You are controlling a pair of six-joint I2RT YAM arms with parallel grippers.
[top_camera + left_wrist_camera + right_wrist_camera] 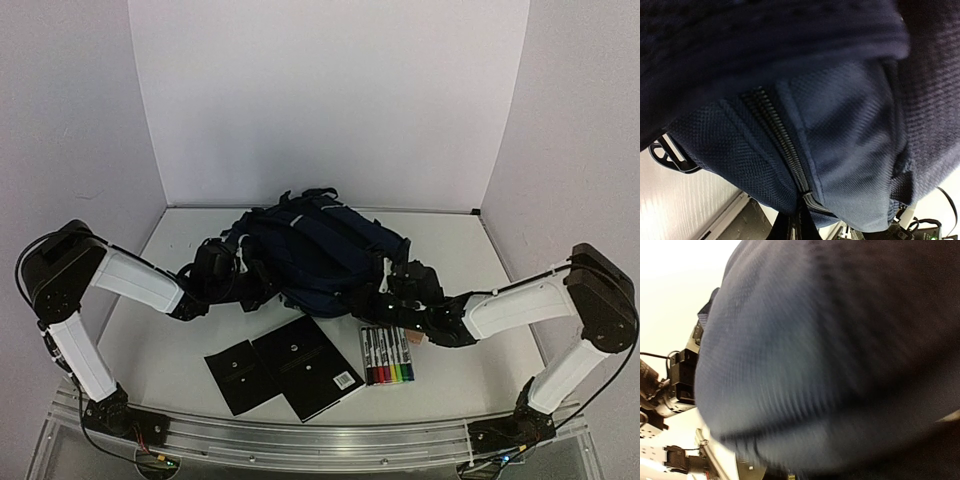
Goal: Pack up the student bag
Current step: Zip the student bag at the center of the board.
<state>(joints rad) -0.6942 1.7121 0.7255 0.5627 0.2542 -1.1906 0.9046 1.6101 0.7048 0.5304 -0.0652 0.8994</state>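
Observation:
The student bag [315, 250], navy blue with dark straps, lies at the back middle of the table. My left gripper [228, 270] is at its left side. In the left wrist view the bag's black zipper [777, 135] runs down into my left gripper [801, 222], which is shut on the fabric at the zipper's end. My right gripper [385, 292] is at the bag's near right edge. Blurred navy fabric [805, 355] fills the right wrist view and reaches the shut jaws at the bottom, hiding the fingers.
Two black notebooks [285, 372] lie side by side in front of the bag. A pack of coloured markers [387, 357] lies to their right, just under my right wrist. White walls close the table at the back and sides.

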